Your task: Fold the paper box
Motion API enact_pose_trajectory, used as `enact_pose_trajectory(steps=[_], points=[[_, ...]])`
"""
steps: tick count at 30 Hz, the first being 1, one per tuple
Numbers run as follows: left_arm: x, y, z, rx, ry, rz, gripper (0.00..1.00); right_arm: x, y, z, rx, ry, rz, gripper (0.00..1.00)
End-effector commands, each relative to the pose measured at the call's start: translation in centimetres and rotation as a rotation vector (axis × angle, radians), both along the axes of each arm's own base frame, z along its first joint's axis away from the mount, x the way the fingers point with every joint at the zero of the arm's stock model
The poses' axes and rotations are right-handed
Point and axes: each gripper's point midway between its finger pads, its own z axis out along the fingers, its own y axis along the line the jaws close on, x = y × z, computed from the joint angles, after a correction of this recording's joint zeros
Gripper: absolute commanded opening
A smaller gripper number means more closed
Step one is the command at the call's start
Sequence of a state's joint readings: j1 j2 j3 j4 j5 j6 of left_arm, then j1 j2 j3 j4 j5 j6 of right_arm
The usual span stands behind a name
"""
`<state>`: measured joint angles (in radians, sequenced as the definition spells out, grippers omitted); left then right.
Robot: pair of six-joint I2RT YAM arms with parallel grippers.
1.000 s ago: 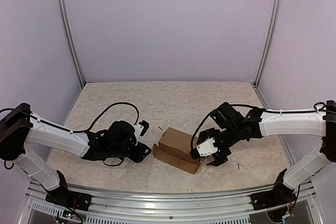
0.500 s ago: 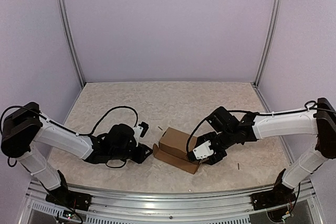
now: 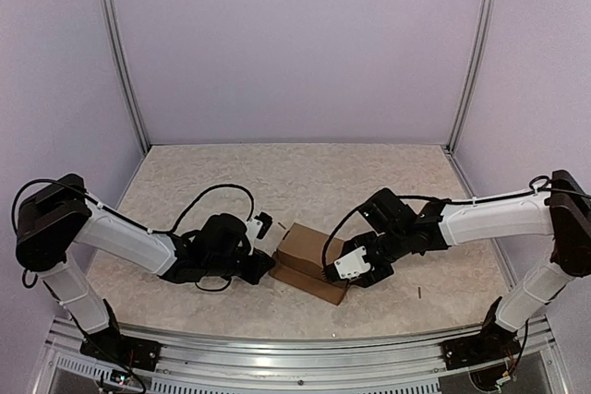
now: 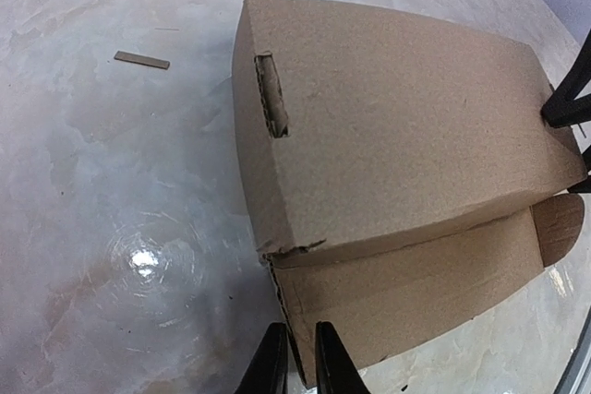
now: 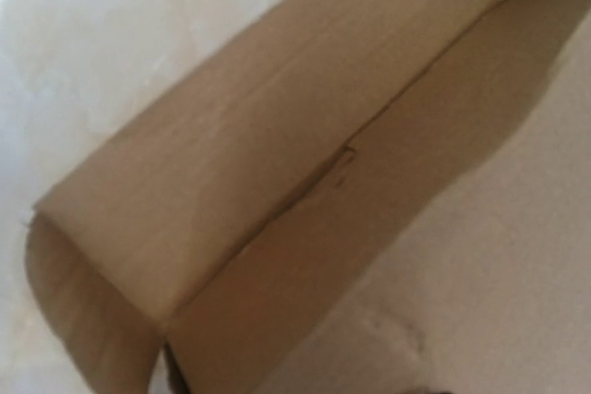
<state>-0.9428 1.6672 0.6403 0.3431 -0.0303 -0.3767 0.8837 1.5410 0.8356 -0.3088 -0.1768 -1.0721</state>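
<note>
The paper box (image 3: 309, 260) lies mid-table as a brown cardboard shell, its lid panel resting over a lower wall. In the left wrist view the box (image 4: 397, 136) shows a slot near its left edge and a small tear at the corner. My left gripper (image 3: 266, 265) is at the box's left end; its fingertips (image 4: 272, 368) stand nearly together with the lower wall's edge between them. My right gripper (image 3: 343, 269) presses against the box's right end. The right wrist view is filled by blurred cardboard (image 5: 259, 163), and its fingers are hidden.
A small cardboard scrap (image 4: 141, 60) lies on the table beyond the box's left end, also seen from above (image 3: 280, 225). A tiny stick (image 3: 418, 292) lies right of my right gripper. The metal frame rail (image 3: 295, 343) runs along the near edge.
Both grippers have moved inward to the box. The left one has reached the left end and closed on the lower wall's edge. The right one has pushed closer against the right end.
</note>
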Motion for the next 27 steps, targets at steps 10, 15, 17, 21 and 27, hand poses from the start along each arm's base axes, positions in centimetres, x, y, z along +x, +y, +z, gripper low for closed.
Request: enact_pose_trajectory(steps=[10,15,17,21,27], points=[[0.7,-0.4,0.1,0.045,-0.037,-0.033,0.09,-1.3,-1.2,-0.7,-0.093,0.012,0.042,0.73],[0.9,-0.4,0.2,0.071,-0.06,-0.037,0.07,-1.9,-1.2,-0.4,-0.093,0.028,0.056,0.78],[0.9,-0.4,0.3,0.086,-0.073,-0.037,0.06,-2.1,-1.1,-0.6,-0.091,0.029,0.057,0.78],[0.8,-0.4,0.4,0.095,-0.083,-0.043,0.06,-1.5,-1.1,-1.2,-0.121,0.022,0.033,0.77],[0.8,-0.4,0.3,0.115,-0.094,-0.053,0.06,-0.2,-1.1,-0.9,-0.179,-0.005,0.019,0.7]])
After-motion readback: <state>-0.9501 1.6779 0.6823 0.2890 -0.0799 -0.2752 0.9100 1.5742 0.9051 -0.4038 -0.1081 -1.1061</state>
